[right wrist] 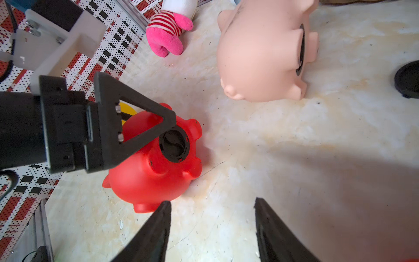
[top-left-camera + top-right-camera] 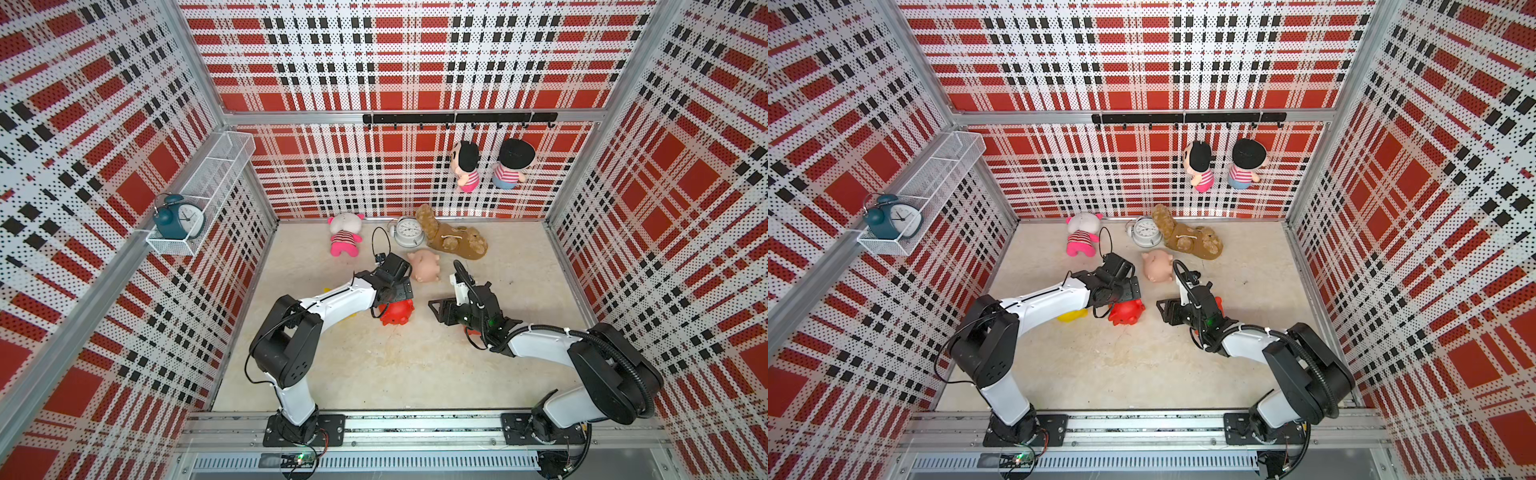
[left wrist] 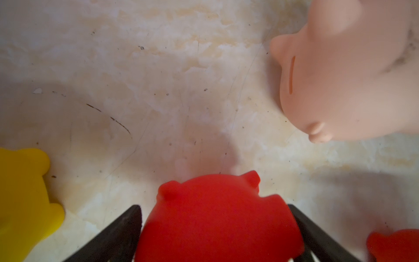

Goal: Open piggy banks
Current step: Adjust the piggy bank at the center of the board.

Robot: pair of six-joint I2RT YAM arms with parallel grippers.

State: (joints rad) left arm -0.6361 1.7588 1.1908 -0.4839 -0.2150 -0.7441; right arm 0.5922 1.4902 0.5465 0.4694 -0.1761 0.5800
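Here the right gripper (image 1: pixel 212 202) hangs with jaws spread and empty, only bare floor (image 1: pixel 317 158) between them. Just ahead, off to one side, the red pig (image 1: pixel 154 181) lies on its side, pinched across the body by the left gripper (image 3: pixel 213 206), whose jaws stand wide around it. Its black plug (image 1: pixel 174 144) faces the right jaws, and a left finger (image 1: pixel 106 118) ends right at the plug's rim.

The step in hand looks to be taking hold of that plug. It likely goes best if the right jaws narrow to just over the plug's width and come in square to the belly. They should bite the rim on the side away from the left finger. The body is glossy, so the left grip must stay firm or the pig will turn along with the plug.

For room, a second red pig (image 3: pixel 394 247) lies close by the right wrist, so backing out is tight. The yellow pig (image 3: pixel 22 197) sits beside the left jaws. Beyond the red pig the pink pig (image 1: pixel 256 56) lies apart from it, with a loose black disc (image 1: pixel 408 79) near it. The floor between is open. The plush (image 1: pixel 167 36) and wall (image 1: pixel 108 52) are farther off.
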